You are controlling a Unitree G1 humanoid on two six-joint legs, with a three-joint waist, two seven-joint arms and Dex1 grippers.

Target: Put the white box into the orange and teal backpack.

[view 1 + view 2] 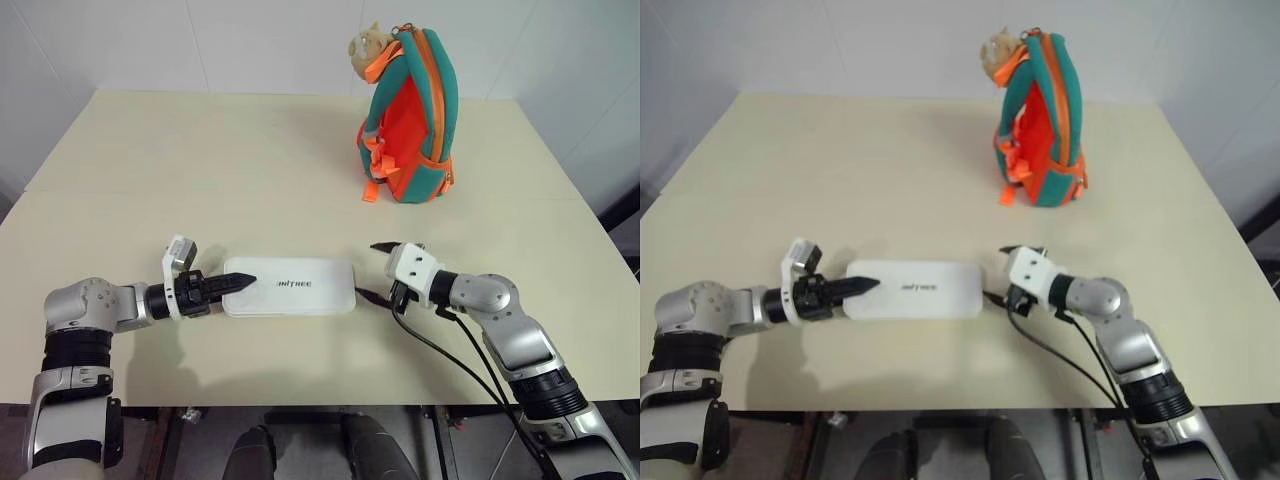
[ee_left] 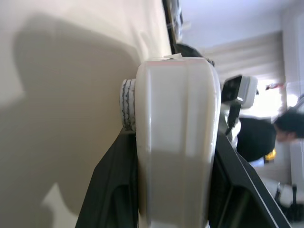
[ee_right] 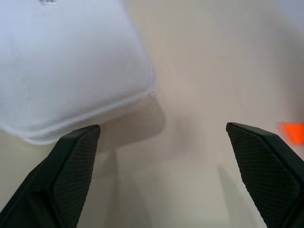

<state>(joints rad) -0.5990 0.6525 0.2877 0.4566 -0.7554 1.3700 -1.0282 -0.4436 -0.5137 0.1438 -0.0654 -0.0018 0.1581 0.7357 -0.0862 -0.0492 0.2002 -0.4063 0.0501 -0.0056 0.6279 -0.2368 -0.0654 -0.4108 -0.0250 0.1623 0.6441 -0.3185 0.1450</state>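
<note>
The white box [image 1: 300, 286] lies flat near the table's front edge, its dark lettering facing up. My left gripper [image 1: 245, 282] is at the box's left end. In the left wrist view the box [image 2: 175, 142] sits tight between the two black fingers [image 2: 109, 190], so this gripper is shut on it. My right gripper [image 1: 375, 270] stands open just off the box's right end, its fingers [image 3: 76, 161] spread wide beside the box's corner [image 3: 61, 71]. The orange and teal backpack [image 1: 415, 120] stands upright at the far right of the table, a beige plush head at its top.
The cream table [image 1: 200, 170] stretches bare between the box and the backpack. Black cables [image 1: 440, 350] trail from my right wrist over the front edge. A person [image 2: 285, 128] shows far off in the left wrist view.
</note>
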